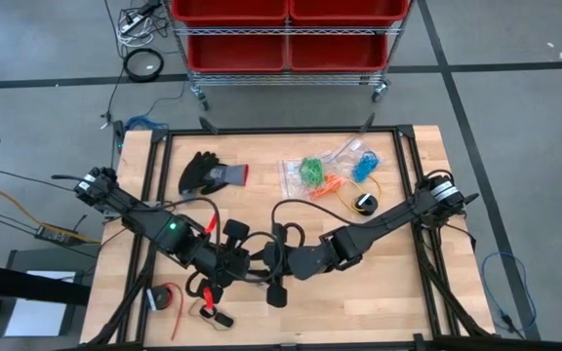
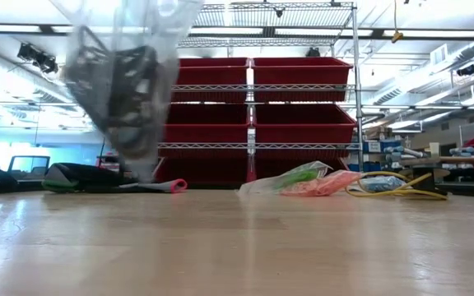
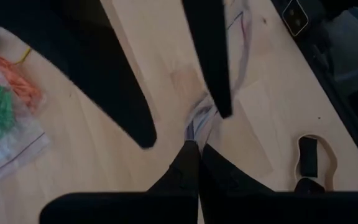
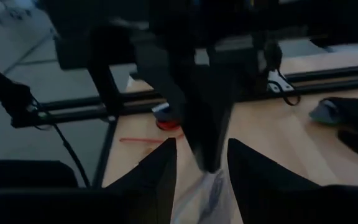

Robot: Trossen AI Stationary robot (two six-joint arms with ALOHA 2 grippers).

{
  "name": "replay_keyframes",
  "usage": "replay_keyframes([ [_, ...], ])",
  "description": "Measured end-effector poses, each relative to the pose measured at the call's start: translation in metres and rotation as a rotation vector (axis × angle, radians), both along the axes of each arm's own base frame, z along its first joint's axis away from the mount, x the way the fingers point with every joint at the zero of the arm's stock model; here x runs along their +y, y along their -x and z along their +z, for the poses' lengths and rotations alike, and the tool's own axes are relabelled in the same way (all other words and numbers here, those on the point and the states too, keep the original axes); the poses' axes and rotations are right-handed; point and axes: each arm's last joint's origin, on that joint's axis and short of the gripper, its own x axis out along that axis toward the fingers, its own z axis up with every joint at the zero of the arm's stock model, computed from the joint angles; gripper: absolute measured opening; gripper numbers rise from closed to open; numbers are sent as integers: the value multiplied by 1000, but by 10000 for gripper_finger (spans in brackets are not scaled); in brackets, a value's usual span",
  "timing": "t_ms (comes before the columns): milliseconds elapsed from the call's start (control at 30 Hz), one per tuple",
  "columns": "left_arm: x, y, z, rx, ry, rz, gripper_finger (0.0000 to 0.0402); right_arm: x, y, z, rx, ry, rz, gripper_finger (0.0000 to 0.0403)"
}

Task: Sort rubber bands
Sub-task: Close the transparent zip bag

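Wooden counter point(image 1: 413, 283) fills the middle of the high view, red bin shelving along the top edge, grey floor around

Both arms meet low centre of the frame. Left claw point(image 3: 194, 146) is fully shut, pinching a clear plastic bag point(image 2: 130, 82) at one edge. Low view shows that bag hanging in the upper left, lifted off the counter, dark contents inside; can't tell what they are. Right claw point(image 4: 202, 163) is parted fairly wide, fingers either side of the bag's film just below the left claw's tip. Not gripping it as far as I can see

Rubber bands point(image 1: 312, 172) are still bagged, upper centre-right of the high view: green bunch, orange bunch just right of it, blue further right. All well apart from the claws. Black glove point(image 1: 208, 174) lies upper left of centre, yellow cable point(image 1: 359, 200) loops just below the bags

Reads to me as opening or emptying the held bag, sorting itself barely started

To do it well:
- close right claw on one film layer only, near the mouth, opposite the left pinch
- pull apart slowly, thin film will slip or tear
- keep it low over bare wood so contents don't scatter
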Motion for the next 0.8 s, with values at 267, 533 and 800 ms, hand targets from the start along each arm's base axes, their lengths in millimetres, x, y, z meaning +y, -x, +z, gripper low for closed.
replay_keyframes([
  [267,2,-5,2,-25,26,8,1,3,-1,-10,42,-42,-26,132],
  [533,7,-11,0,-31,37,21,1,3,-2,-12,43,-37,-33,132],
  [800,8,-13,4,-39,53,11,1,2,-1,-15,67,-13,-51,132],
])
